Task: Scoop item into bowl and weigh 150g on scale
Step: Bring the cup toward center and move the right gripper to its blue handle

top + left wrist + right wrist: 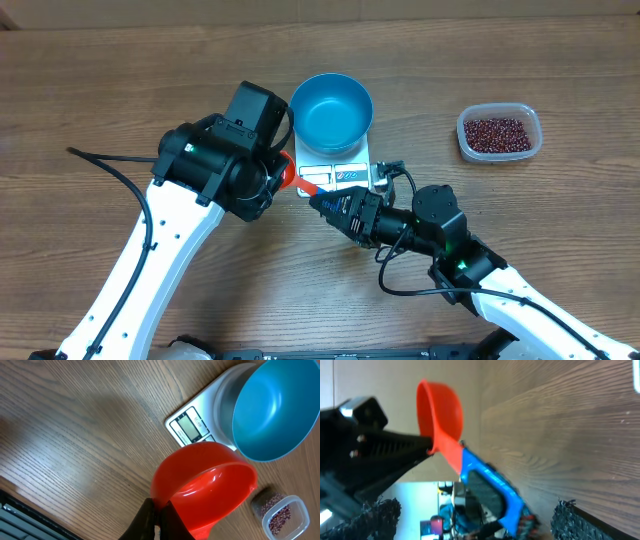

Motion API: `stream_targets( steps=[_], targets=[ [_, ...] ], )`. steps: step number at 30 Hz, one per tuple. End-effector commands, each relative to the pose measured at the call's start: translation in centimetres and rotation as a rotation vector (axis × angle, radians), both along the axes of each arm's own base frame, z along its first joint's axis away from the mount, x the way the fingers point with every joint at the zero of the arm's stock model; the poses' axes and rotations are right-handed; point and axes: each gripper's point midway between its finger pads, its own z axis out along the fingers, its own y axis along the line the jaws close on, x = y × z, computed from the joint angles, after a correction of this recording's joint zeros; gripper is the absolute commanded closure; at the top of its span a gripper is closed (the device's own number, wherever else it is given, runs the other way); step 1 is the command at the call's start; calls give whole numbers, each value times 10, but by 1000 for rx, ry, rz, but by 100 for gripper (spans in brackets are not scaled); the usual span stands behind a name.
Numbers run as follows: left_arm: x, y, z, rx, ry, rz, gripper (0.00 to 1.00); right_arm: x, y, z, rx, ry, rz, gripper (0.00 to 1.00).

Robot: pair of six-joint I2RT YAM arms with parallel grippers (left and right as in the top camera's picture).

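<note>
My left pincer (156,519) is pressed together on the edge of a round red plastic scoop (210,480), its black fingertips pinching the rim where the bowl of the scoop narrows. My right pincer (322,200) stands with its jaws spread wide, nose pointed at the scoop's handle. From the right wrist view the red handle runs into a blue part close to the camera. I cannot tell whether that blue part is handle or one of my own fingers, nor whether there is real contact.

The left pincer's tips are hidden under its own housing from overhead, and the scoop shows there only as a red sliver.

Just beyond both pincers sits the small flat white digital scale (338,172), with the deep bright blue bowl (332,110) standing on it. The small dark red-brown beans (497,132) lie in a clear rounded-rectangular plastic tub (500,157), well off to the right pincer's far right on the wooden desk (120,80).
</note>
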Motion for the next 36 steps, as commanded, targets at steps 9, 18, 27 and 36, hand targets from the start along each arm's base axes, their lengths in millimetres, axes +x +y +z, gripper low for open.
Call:
stream_targets(
  steps=[9, 18, 27, 36],
  targets=[
    [-7, -8, 6, -34, -1, -16, 96, 18, -1, 28, 96, -8, -98, 22],
    [-10, -33, 11, -154, 18, -63, 96, 15, 1, 29, 98, -6, -79, 33],
    [-6, -47, 16, -225, 1, -91, 96, 3, 6, 29, 104, -1, -6, 15],
    [-5, -47, 10, -220, 7, -98, 96, 1, 5, 22, 72, -2, 5, 14]
  ],
)
